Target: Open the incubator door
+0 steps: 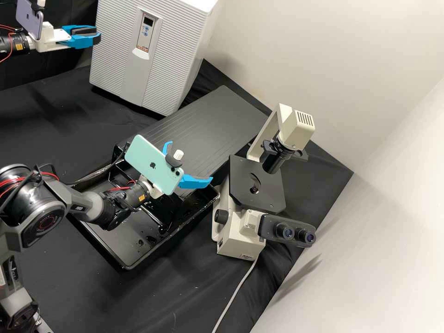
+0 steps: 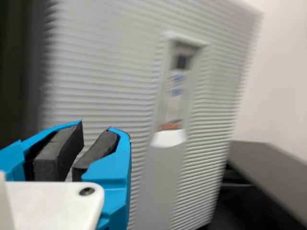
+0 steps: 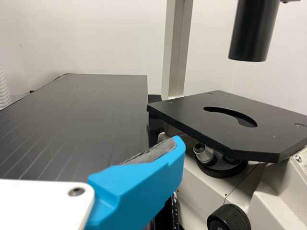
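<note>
The white ribbed incubator (image 1: 115, 41) stands at the back, its door shut, with a pale handle (image 1: 141, 54) below the control panel. Just beside its left edge is my left gripper (image 1: 95, 36), level with that panel's lower part. In the left wrist view the left gripper (image 2: 98, 132) is open by a narrow gap, nothing between its dark pads, and the incubator door (image 2: 115, 86) and handle (image 2: 168, 138) lie beyond it. My right gripper (image 1: 191, 161) is spread wide over the black tray; in the right wrist view one blue finger (image 3: 139, 191) of it shows.
A microscope (image 1: 240, 231) with a black stage (image 1: 254, 185) stands right of the right gripper. A ribbed black board (image 1: 222, 120) lies between it and the incubator. The deep black tray (image 1: 125, 261) sits under the right arm, and a pale cable (image 1: 238, 286) runs from the microscope.
</note>
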Robot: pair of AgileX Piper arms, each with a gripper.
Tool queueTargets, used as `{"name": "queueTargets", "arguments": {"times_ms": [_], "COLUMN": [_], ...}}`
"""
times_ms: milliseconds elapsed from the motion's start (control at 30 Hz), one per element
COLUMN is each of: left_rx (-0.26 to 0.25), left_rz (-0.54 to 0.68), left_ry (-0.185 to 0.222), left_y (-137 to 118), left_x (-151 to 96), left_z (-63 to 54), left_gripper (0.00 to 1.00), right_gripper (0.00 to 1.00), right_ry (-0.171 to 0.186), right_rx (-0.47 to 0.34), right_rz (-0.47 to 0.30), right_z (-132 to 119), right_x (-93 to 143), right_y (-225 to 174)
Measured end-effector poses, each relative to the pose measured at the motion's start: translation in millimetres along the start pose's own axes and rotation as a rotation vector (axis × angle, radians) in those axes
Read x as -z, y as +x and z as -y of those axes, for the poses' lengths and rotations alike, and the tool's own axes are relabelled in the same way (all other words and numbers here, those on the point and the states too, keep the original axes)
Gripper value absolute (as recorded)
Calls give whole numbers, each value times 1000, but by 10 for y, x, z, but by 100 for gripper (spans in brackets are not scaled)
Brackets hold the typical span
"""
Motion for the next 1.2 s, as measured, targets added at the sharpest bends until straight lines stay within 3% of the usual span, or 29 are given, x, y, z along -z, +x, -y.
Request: {"name": "queueTargets", "arguments": {"times_ms": [167, 400, 633, 1000, 1200], "left_rx": [29, 32, 16, -14, 15], "left_rz": [-59, -89, -81, 1, 5], "left_ry": [-12, -11, -7, 45, 26], "left_y": [-22, -20, 93, 318, 455], "left_x": [70, 158, 177, 76, 60], "left_z": [43, 19, -44, -263, -235], "left_gripper": [100, 100, 100, 100, 100], "right_gripper": [100, 100, 100, 100, 100], "right_ry": [0, 0, 0, 0, 0], "right_rx": [0, 0, 0, 0, 0], "right_rz": [0, 0, 0, 0, 0], "right_z": [0, 0, 0, 0, 0], "right_x": [0, 0, 0, 0, 0], "right_y": [0, 0, 0, 0, 0]}}
